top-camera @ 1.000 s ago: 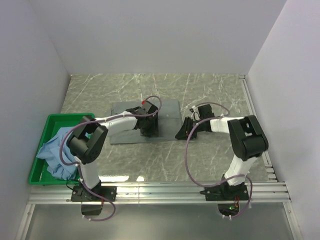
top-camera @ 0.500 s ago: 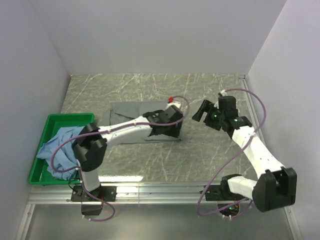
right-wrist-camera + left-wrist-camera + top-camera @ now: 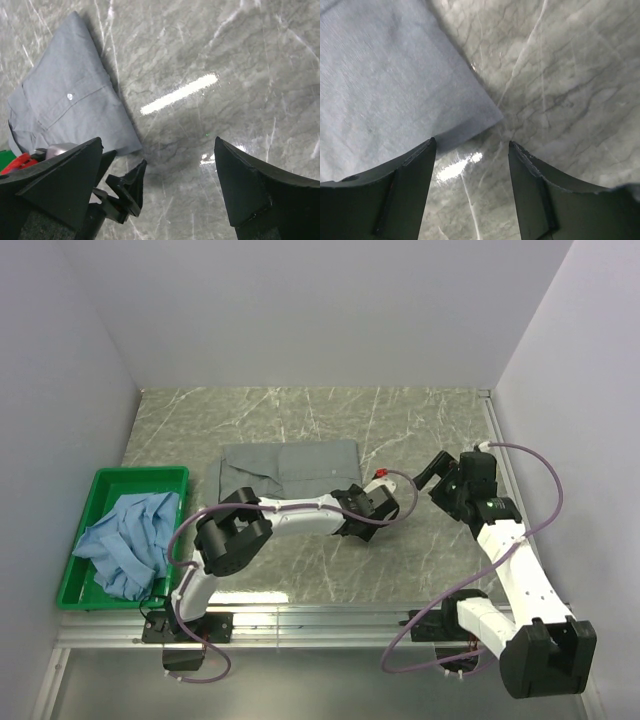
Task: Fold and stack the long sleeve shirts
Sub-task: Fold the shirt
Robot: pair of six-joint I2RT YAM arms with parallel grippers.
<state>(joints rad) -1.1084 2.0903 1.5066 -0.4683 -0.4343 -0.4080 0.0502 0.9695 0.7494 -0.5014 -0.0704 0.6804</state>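
Note:
The grey-green long sleeve shirt (image 3: 290, 465) lies folded flat, collar to the left, in the middle of the table. Its near right corner (image 3: 485, 117) shows in the left wrist view, as does the cloth (image 3: 75, 100) in the right wrist view. The light blue shirt (image 3: 125, 540) lies crumpled in the green bin (image 3: 140, 477). My left gripper (image 3: 360, 523) (image 3: 471, 142) hangs open over bare table just off that corner, holding nothing. My right gripper (image 3: 437, 480) (image 3: 159, 140) stands wide open and empty to the right of the shirt.
Left arm's link lies across the shirt's near edge. The left gripper's fingers (image 3: 131, 180) show in the right wrist view beside the shirt corner. White walls close in the table at the back and both sides. A metal rail (image 3: 320, 620) runs along the near edge.
The left gripper slid right, off the grey-green shirt, to just past its near right corner. The right gripper opened wide and drew back to the right. The shirt now lies flat, its near edge still under the left arm.

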